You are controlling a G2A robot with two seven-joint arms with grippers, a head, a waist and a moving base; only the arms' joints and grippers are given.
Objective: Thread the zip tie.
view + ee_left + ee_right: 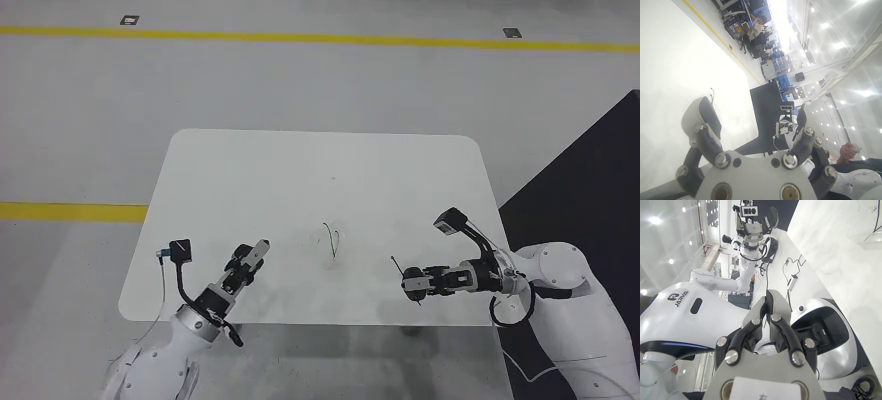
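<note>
Two thin dark zip ties [331, 240] lie loose near the middle of the white table [300, 170]; they also show as fine curved strands [712, 95] beyond my left gripper and as a dark strand [876, 220] far off on the tabletop. My right gripper [406, 285] hovers over the table's front right part, shut on a third black zip tie [396, 264] that sticks out both sides of the fingers [772, 302]. My left gripper [260, 250] is at the front left, open and holding nothing [753, 111], roughly a hand's width from the loose ties.
A dark panel [600, 200] stands right beside the table's right edge. Yellow floor lines [300, 38] run behind and to the left of the table. A cable and a small power brick [792, 281] lie on the floor below the table's front edge.
</note>
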